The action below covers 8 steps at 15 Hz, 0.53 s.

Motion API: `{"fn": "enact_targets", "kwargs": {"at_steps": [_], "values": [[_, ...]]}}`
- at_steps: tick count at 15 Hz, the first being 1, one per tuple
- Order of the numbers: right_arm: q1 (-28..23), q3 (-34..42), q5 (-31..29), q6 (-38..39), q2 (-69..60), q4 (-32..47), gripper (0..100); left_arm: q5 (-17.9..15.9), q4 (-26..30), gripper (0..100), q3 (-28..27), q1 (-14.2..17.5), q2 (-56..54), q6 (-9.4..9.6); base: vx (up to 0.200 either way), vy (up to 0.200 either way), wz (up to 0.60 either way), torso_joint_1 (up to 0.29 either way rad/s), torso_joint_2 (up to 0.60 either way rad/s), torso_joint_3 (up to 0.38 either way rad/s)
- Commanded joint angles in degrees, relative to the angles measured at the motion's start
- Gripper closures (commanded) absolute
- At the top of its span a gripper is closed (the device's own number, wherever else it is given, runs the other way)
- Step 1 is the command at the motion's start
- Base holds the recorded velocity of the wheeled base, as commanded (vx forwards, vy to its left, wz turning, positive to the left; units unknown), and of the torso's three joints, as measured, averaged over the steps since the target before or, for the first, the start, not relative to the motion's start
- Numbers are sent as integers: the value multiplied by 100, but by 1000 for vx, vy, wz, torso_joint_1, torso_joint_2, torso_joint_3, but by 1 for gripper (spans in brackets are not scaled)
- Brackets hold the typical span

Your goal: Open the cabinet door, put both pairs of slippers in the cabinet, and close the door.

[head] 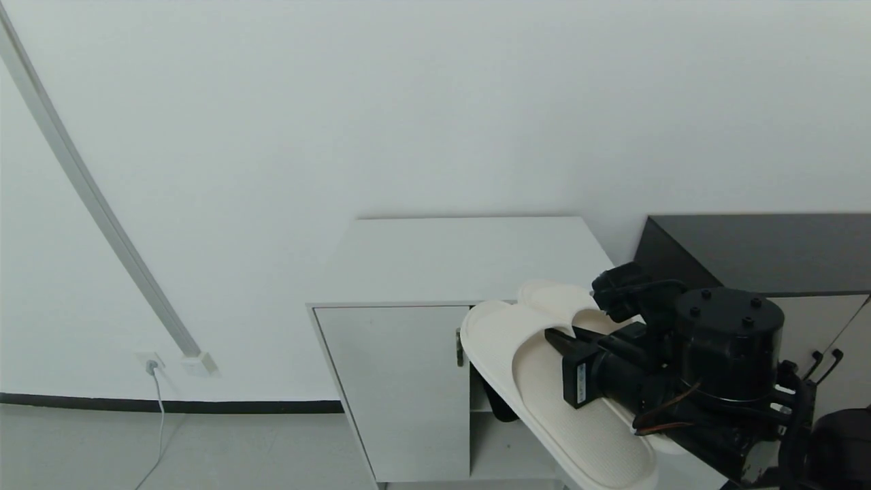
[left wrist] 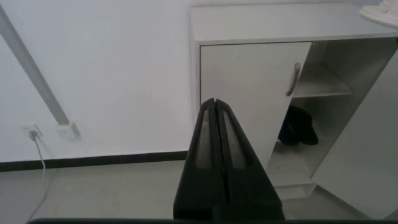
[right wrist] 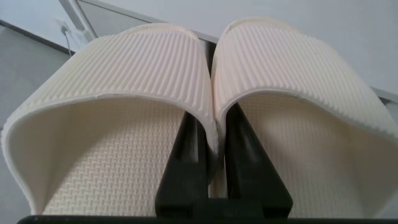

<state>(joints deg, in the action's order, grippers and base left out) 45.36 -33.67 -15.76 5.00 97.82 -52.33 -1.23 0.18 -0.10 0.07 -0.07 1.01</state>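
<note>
You have the pair of cream ribbed foam slippers [head: 544, 381] clamped in your right gripper [head: 568, 340]. In the right wrist view, one finger sits under each strap and the two inner walls are pinched together between them [right wrist: 211, 149]. The pair hangs in the air, soles tilted, in front of the open right half of the white two-door cabinet [head: 463, 258]. The toes are level with the front edge of the cabinet top, near its right front corner.

Your left gripper [left wrist: 215, 115] is clenched on nothing, its fingers pressed flat against each other, and it is held well back from the cabinet front.

The cabinet's left door [head: 395, 388] is closed, with its slim metal handle [head: 459, 347] at the inner edge. The right door [left wrist: 367, 143] is swung open. Inside you can see a white shelf [left wrist: 323, 84], and a dark pair of footwear [left wrist: 298, 127] standing on the floor of the lower compartment.

A dark-topped cabinet [head: 748, 252] stands just beside the white one on your right. On the wall to your left, a grey conduit [head: 88, 190] slants down to a socket [head: 151, 364].
</note>
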Motion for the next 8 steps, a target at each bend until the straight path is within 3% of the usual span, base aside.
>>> {"fn": "enact_targets", "kwargs": {"at_steps": [1, 8], "values": [[-1, 1, 3, 1, 0, -5, 100, 0, -1, 100, 1, 1, 7, -22, 0, 0, 0, 0, 0, 0], [-1, 80, 12, -104, 9, -5, 100, 0, -1, 100, 1, 1, 7, -57, 0, 0, 0, 0, 0, 0]]}}
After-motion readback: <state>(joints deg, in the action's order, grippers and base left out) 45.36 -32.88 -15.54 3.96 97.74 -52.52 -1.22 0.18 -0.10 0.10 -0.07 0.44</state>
